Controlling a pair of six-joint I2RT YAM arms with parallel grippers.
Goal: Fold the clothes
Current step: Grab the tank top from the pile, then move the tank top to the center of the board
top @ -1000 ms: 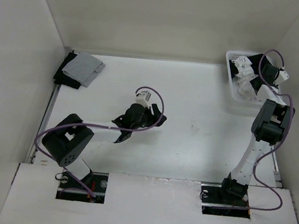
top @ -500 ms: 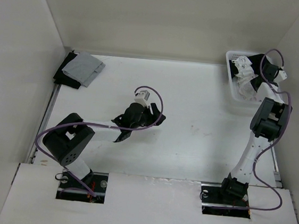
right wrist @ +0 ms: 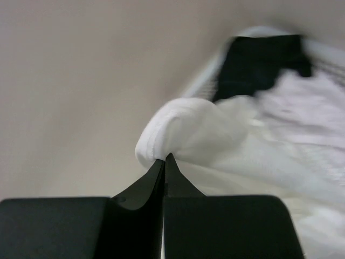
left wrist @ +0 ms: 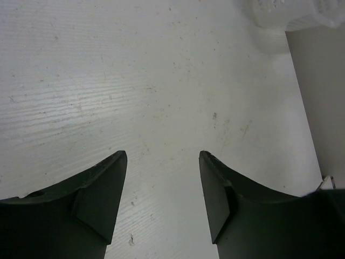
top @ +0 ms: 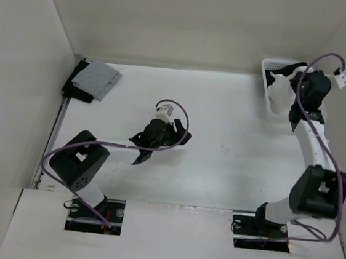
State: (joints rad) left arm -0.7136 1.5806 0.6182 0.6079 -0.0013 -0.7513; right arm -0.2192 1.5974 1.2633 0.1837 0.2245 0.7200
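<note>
- The background of the right wrist view is blurred. The clothes (right wrist: 232, 145) are seen only as a soft white mass just ahead of the right gripper (right wrist: 164, 159), and no straps can be made out.
- The pinched fold is visible at the tips of the closed fingers.
- A black item (right wrist: 261, 59) beyond the tips, to the right, is too blurred to be named.
- In the top view, the right fingertips are covered by the wrist, and the basket (top: 268, 68) is partly covered.
- In the left wrist view, the basket is cut off by the top edge, far ahead-right of the left gripper (left wrist: 161, 156).
</note>
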